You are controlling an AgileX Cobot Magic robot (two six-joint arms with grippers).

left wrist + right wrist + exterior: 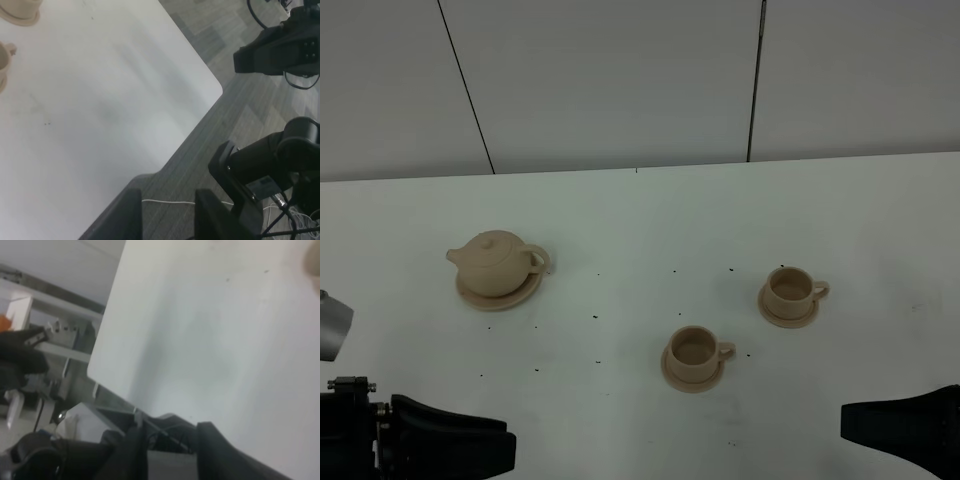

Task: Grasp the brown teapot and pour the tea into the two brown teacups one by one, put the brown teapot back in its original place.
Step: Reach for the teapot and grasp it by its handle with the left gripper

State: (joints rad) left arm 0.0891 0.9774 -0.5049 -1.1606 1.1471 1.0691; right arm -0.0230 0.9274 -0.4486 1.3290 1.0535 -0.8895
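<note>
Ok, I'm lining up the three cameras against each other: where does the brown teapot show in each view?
Exterior high: the brown teapot sits on its saucer, left of middle on the white table.
Left wrist: not in it; only parts of the teacups show at the picture's edge.
Right wrist: a beige blur is cut off at the edge; I cannot tell what it is.
Shared landmark: the white table, in all three.

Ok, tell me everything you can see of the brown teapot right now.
The brown teapot is squat, round, matte beige-tan, ceramic by its look. Its knobbed lid is on, the short spout points to the view's left, the loop handle to the right. It stands upright on its wide saucer on the left of the white table; nothing else touches it.
</note>
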